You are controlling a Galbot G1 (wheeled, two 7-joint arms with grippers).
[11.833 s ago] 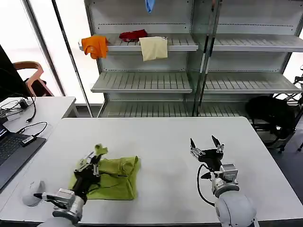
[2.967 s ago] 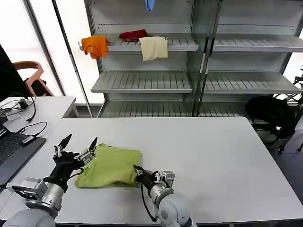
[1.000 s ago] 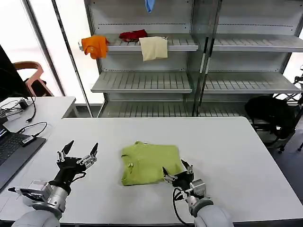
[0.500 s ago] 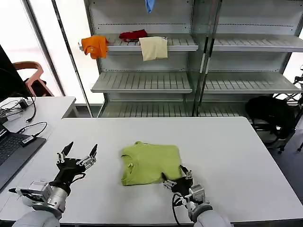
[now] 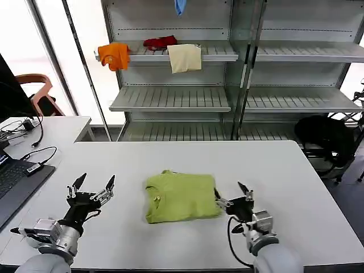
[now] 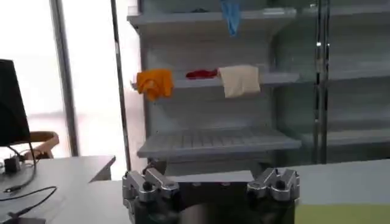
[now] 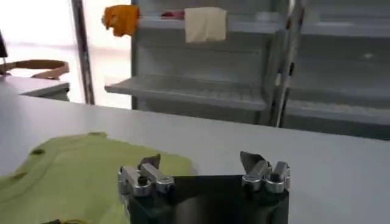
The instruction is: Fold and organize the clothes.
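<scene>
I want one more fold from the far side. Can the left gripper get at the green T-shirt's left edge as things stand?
Probably yes. The left gripper hovers open above bare table, beside the folded green T-shirt, with nothing lying between them. The right gripper sits open at the opposite edge, out of that path.

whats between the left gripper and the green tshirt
Only bare white table: in the head view, the open left gripper hovers apart from the folded T-shirt.
</scene>
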